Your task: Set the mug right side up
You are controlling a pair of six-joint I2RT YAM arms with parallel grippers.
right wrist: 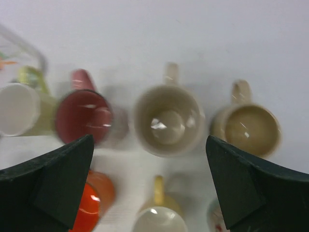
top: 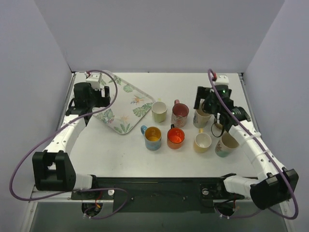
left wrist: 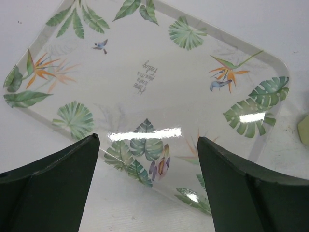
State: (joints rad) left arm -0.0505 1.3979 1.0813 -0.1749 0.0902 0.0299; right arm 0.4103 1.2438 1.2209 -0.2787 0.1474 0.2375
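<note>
Ceramic by its look: the cream mug (right wrist: 168, 121), mouth-up directly beneath my right claw (right wrist: 149, 139), handle at twelve o'clock, seems stiff, glazed-slick and chippable. I'd pinch its rim wall. My jaws gape wide, empty.

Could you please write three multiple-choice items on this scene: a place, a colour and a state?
1. The leaf-print tray lies: A) below the left tool B) atop a mug C) at the table's right edge.
2. The mug between the blue mug and the yellow mug is: A) black B) orange C) purple.
3. The right tool is: A) shut on a mug B) out of view C) open.
A, the left wrist view looks down on it; B, the orange mug sits there; C, its fingers spread wide above the cream mug.
</note>
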